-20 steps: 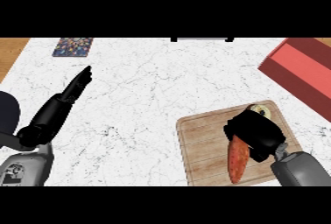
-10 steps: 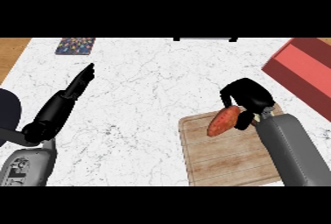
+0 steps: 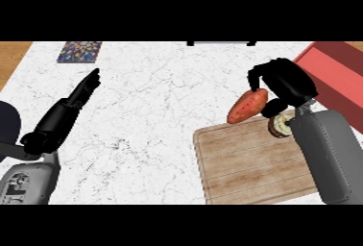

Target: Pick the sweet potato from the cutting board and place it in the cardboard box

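My right hand (image 3: 286,82) is shut on the orange sweet potato (image 3: 247,106) and holds it in the air, just beyond the far edge of the wooden cutting board (image 3: 248,161). The potato hangs tilted, its lower tip over the white counter. The reddish cardboard box (image 3: 337,72) lies at the right edge of the view, to the right of the hand. My left hand (image 3: 79,94) rests open at the left, fingers straight and pointing away.
A small round brown-and-cream item (image 3: 281,126) sits at the cutting board's far right corner, partly hidden by my right forearm. A dark patterned mat (image 3: 79,51) lies at the far left of the marble counter.
My right hand has lifted the sweet potato off the cutting board and carried it up and away toward the box. The left hand has hardly moved.
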Robot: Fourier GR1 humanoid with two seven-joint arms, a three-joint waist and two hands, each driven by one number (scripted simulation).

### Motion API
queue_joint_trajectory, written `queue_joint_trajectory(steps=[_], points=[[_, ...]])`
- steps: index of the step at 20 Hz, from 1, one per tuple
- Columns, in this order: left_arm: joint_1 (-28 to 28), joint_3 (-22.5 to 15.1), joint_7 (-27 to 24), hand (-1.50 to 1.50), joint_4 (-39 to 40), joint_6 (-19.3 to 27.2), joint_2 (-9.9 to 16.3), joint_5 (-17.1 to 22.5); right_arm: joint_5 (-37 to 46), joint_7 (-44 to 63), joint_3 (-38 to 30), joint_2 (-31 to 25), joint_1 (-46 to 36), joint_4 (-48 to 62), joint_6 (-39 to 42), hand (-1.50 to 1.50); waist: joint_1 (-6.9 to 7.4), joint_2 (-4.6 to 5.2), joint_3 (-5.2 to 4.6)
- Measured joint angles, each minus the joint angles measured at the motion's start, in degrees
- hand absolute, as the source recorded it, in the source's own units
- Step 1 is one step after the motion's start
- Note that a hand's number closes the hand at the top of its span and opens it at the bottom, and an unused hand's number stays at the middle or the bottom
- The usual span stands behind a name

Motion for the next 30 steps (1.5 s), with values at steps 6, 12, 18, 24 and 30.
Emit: queue_joint_trajectory(steps=[6, 12, 18, 24, 30], points=[[0.24, 0.18, 1.25, 0.0, -1.1, -0.14, 0.02, -0.02, -3.99, 7.44, -8.18, -0.88, -1.76, -7.64, 1.36, 1.5, -0.38, -0.14, 0.01], [1.26, -0.64, 0.25, 0.0, -1.06, 0.09, -0.83, -0.67, -6.98, 17.2, -18.43, -2.72, -7.61, -6.21, 0.49, 1.5, 0.04, 0.03, 0.0], [0.41, -0.61, -0.03, 0.0, -0.45, -0.08, -0.97, -1.01, -8.76, 18.71, -25.79, -9.73, -13.47, 3.88, -1.6, 1.5, 0.57, 0.25, 0.01], [0.15, -0.66, -0.54, 0.0, -0.59, -0.74, -0.96, -0.9, -6.48, 12.9, -27.57, -18.61, -16.41, 19.7, -4.76, 1.5, 1.48, 0.64, 0.05], [0.8, -1.45, 0.08, 0.0, -2.12, -0.55, -1.7, -1.25, -4.35, 8.33, -26.69, -26.24, -17.08, 33.67, 1.44, 1.5, 2.19, 0.93, 0.1]])
